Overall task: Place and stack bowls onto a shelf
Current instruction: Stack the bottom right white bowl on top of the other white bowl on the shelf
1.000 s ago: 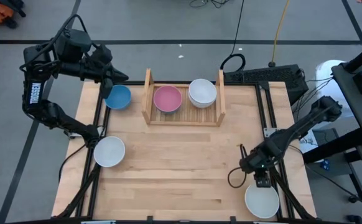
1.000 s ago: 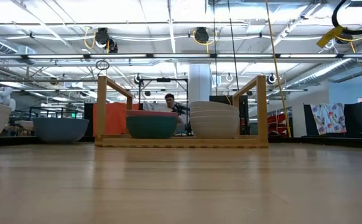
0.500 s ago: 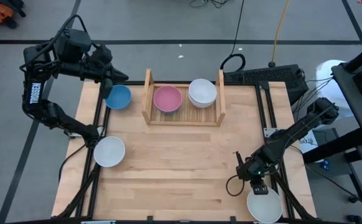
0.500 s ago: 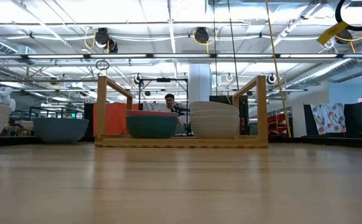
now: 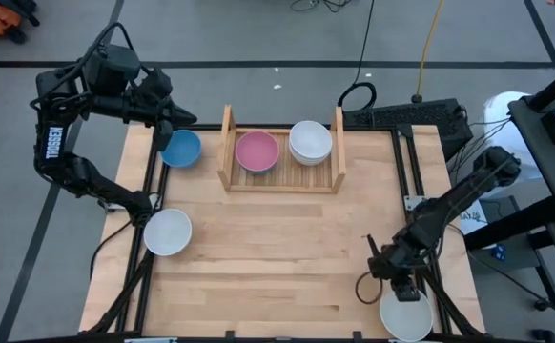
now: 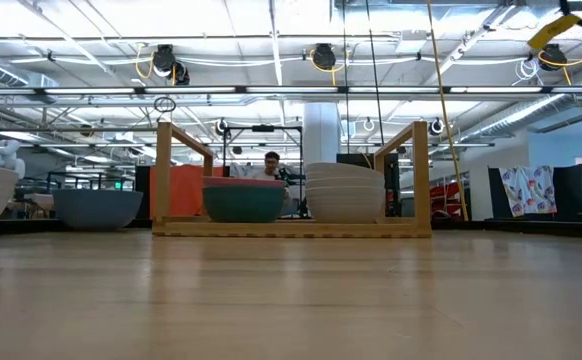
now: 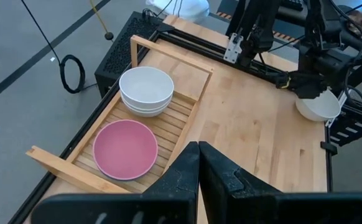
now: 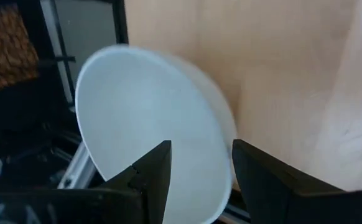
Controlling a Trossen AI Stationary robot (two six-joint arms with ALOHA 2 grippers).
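Observation:
A white bowl (image 5: 409,320) sits at the table's near right corner, and the right wrist view shows its edge reaching past the tabletop over the dark frame. My right gripper (image 5: 398,284) is open, slanting down over the bowl's far rim. The shelf (image 5: 282,181) at the table's far side holds a pink bowl (image 5: 256,151) nested on a teal one (image 6: 243,206), beside a stack of white bowls (image 5: 310,141). My left gripper (image 5: 188,121) is shut and raised above a blue bowl (image 5: 180,149) standing left of the shelf. My right gripper (image 8: 199,168) stands open astride the white bowl's rim (image 8: 229,144), one finger (image 8: 156,169) over the hollow and the other (image 8: 259,177) outside the wall. It slants down from the far side. I cannot tell whether either finger touches the bowl.
Another white bowl (image 5: 168,232) rests at the table's left edge. Bare wood (image 5: 277,257) spreads between the shelf and the near edge. Black frame rails (image 5: 413,171) and cables run along the right side. A person (image 6: 272,163) shows far behind the shelf.
My right gripper has moved toward the table's near right corner and turned at the wrist, tipping onto the white bowl's far rim; it has stayed open. The white bowl has slid a little toward the near edge.

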